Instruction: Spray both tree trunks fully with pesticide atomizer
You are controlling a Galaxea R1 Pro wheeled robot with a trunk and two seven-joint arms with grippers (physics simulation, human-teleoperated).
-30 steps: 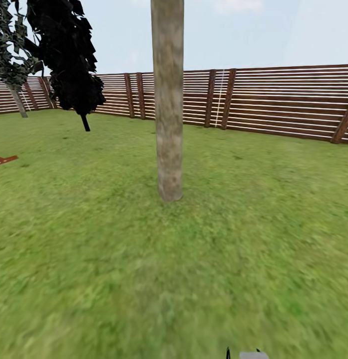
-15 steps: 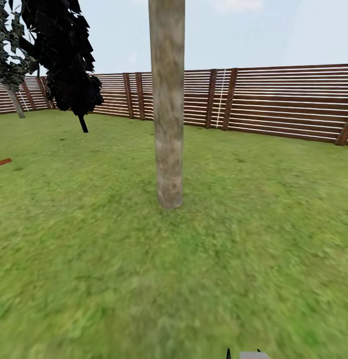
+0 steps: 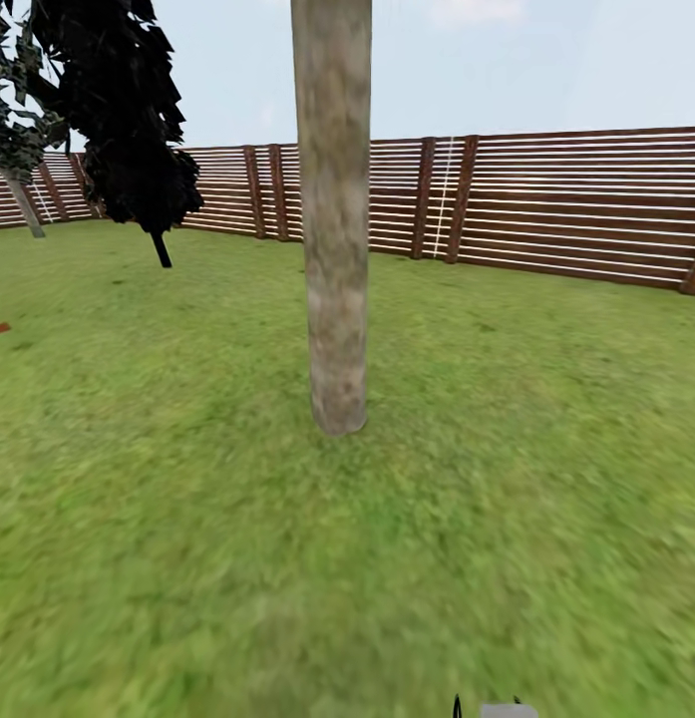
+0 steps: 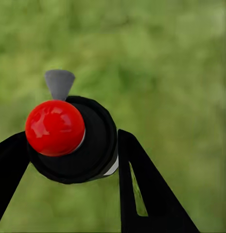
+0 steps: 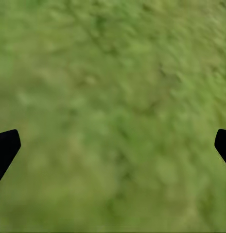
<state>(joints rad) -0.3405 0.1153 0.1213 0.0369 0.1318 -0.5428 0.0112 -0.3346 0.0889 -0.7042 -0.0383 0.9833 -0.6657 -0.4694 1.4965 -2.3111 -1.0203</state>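
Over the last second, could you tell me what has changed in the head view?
The whole picture has shifted, so the camera moved: the tree trunk looks slightly bigger with its foot lower in view, suggesting the robot rolled closer. The dark tree and fence slid only slightly. No spray shows on the trunk. Now the left gripper is shut on the pesticide atomizer; the right gripper is open over grass.

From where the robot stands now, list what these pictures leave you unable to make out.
- Tree trunk: head view's top edge cuts off its crown.
- Pesticide atomizer: left wrist view looks down on its red top; its body is hidden, clamped in the left gripper.
- Right gripper: only the fingertips show at the picture's edges.
- Lawn: blurred.
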